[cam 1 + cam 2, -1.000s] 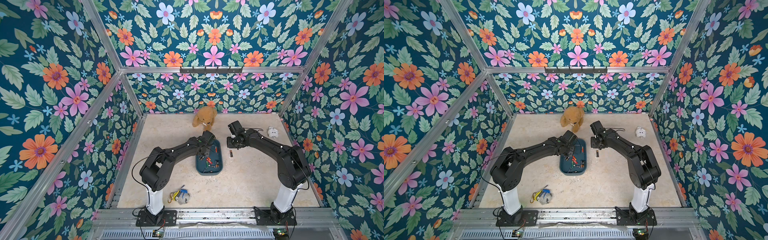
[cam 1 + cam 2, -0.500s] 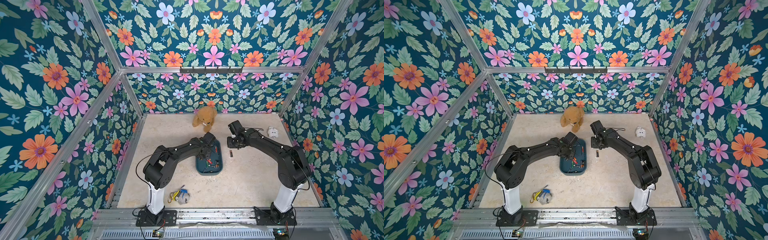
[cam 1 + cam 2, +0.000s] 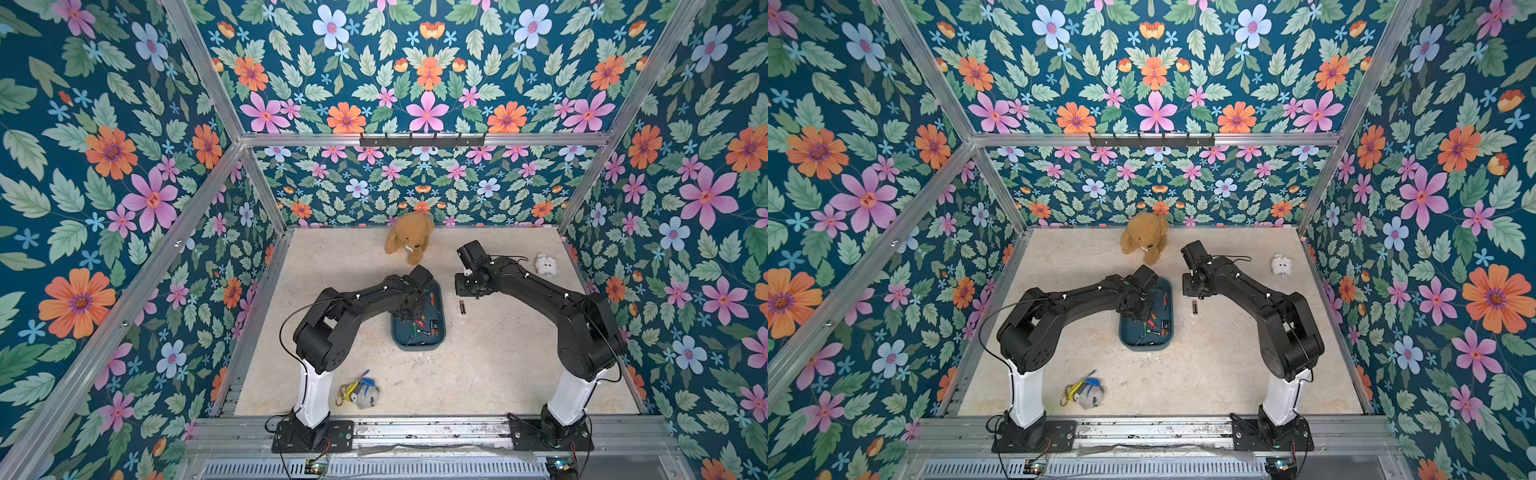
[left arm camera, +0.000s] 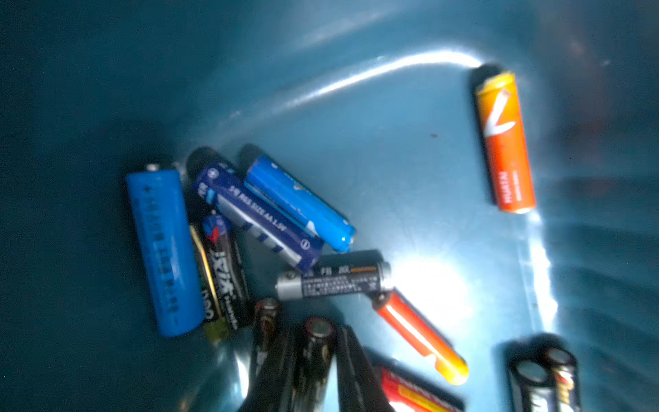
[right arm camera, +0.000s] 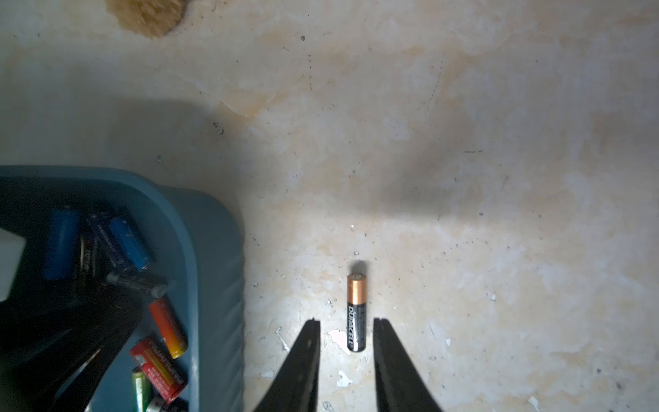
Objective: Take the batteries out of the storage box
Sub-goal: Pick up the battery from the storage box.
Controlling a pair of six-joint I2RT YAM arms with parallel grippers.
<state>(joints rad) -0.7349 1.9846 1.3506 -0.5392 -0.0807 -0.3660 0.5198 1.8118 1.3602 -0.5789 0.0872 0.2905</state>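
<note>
Teal plastic, one shallow box (image 3: pixel 417 347), set on the table (image 3: pixel 498 374) between the two arms, not far from the teddy bear (image 3: pixel 409 241); we judge it far from emptied. Contents: batteries (image 4: pixel 264 221), a loose heap of blue, black, orange and red ones lying across one another on the box floor. Also entered: one copper-topped battery (image 5: pixel 356 296), already out and lying on the table just beside the box. We note the left claw (image 4: pixel 316 333) down inside the box, closed against both sides of a black battery (image 4: pixel 317 356) near its end. We note the right claw (image 5: pixel 346 320) open above the table, its tips either side of the copper-topped battery and clear of it. Hazards, as we judge them: a battery pinched near one end may swing or slip out on the lift. Neighbours leaning on it may be dragged or flicked over the low wall. Anything round set on the table may roll away.
</note>
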